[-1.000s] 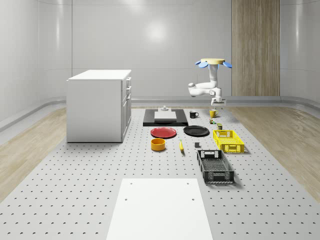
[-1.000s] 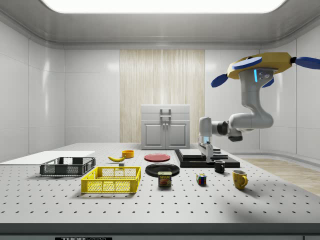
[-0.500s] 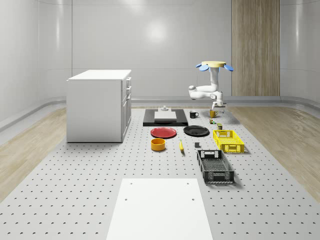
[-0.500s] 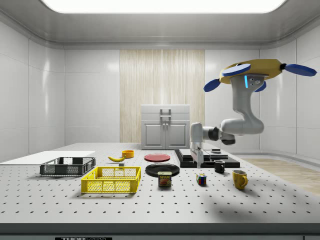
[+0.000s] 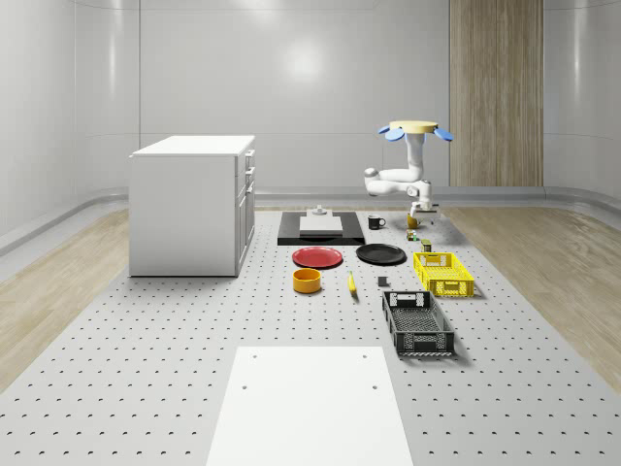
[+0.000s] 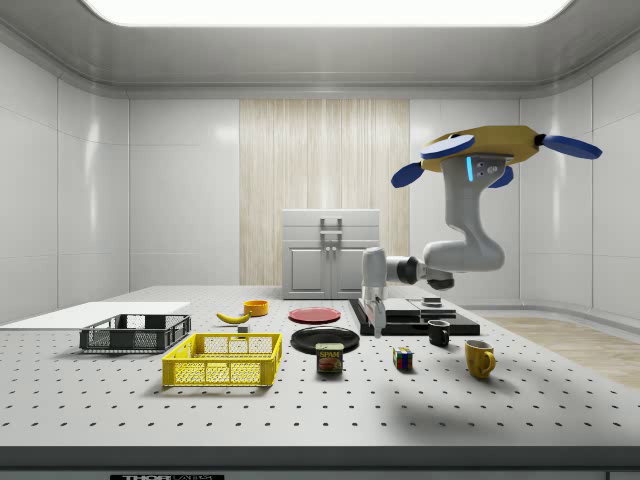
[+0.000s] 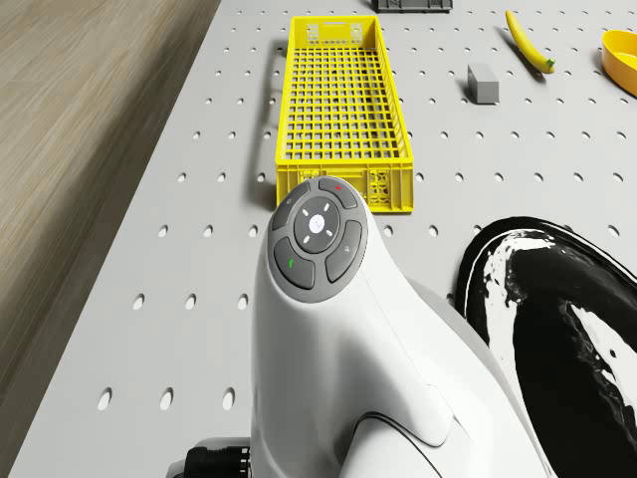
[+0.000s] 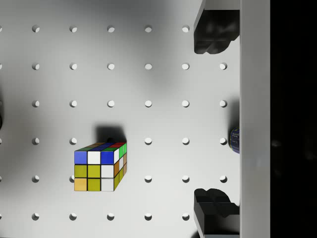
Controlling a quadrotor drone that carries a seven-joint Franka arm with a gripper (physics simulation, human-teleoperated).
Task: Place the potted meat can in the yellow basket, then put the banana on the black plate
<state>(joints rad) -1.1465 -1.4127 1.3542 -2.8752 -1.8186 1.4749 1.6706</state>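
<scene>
Hovering arm (image 6: 455, 252) bent, tool (image 6: 371, 312) downward

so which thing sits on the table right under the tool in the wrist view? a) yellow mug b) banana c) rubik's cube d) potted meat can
c, the wrist view shows the multicoloured rubik's cube resting on the perforated table to the left of the spread fingers of the tool, while the drone hovers above that area in the side view.
</scene>
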